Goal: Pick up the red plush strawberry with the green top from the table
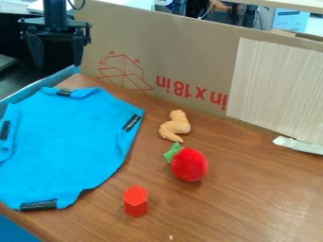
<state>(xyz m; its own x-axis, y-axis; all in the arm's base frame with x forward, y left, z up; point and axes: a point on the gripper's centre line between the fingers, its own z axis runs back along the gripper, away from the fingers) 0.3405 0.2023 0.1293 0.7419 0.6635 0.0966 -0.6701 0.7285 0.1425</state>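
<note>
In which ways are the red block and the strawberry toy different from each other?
The red block has flat sides and sharp edges, while the strawberry toy is rounded. The block is plain red all over; the strawberry has a green leafy top. The strawberry looks larger than the block. The block stands upright, whereas the strawberry lies tipped, its leafy top toward the upper left. Both are red and rest on the wooden table.
</note>
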